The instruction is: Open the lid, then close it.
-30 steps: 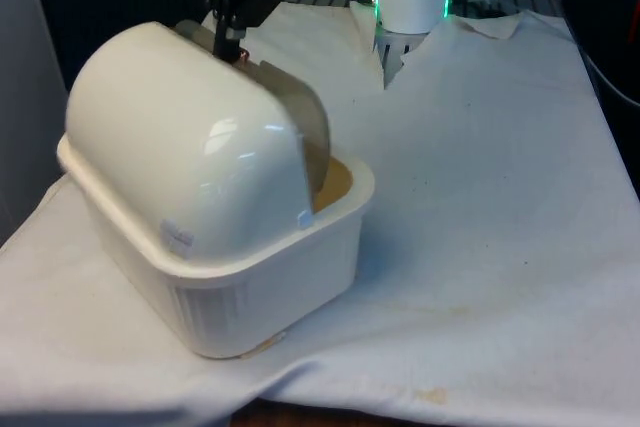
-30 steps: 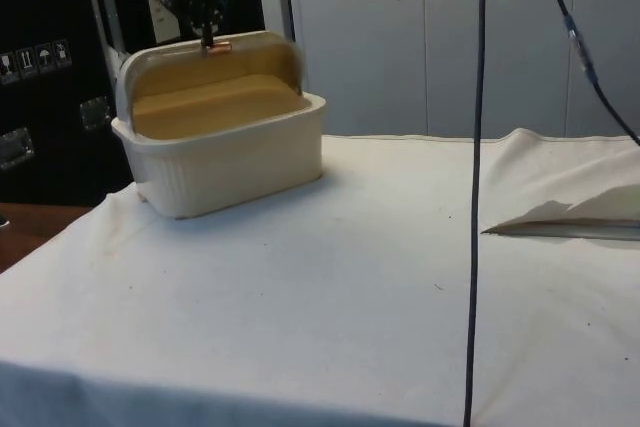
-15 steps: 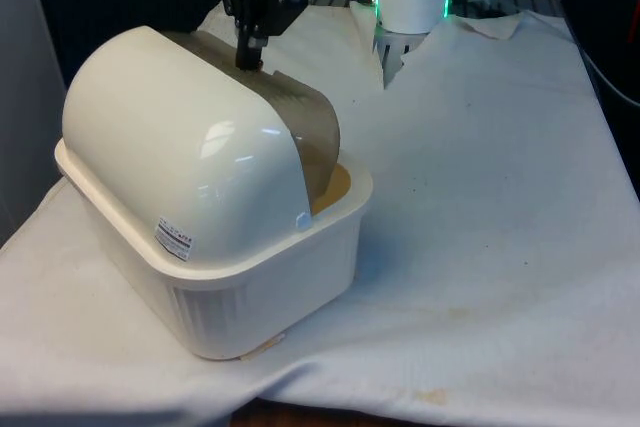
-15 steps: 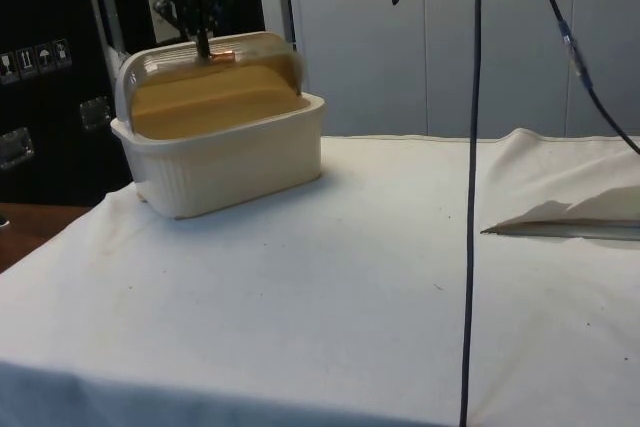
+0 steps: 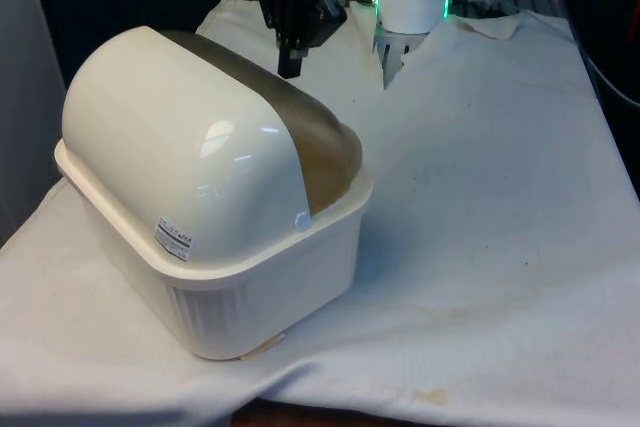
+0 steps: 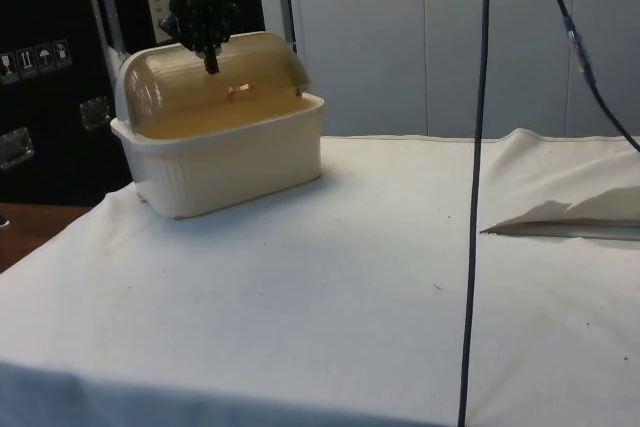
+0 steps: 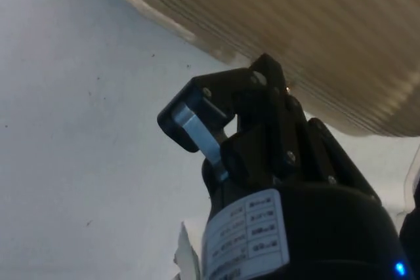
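Our claw [image 5: 289, 69] hangs just above the bread box's roll-top lid [image 5: 318, 142], seemingly pressed together on nothing. We should confirm the lid is seated on the box rim [image 5: 345, 209] on the tabletop [image 5: 480, 197].

A white cloth [image 5: 480, 197] covers the surface; a black cable [image 6: 477, 187] hangs down near the side camera.

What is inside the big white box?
Through the see-through brown lid of the bread box you can see a tan inside and nothing lying in it. The white hood covers the back part, so that stays hidden.
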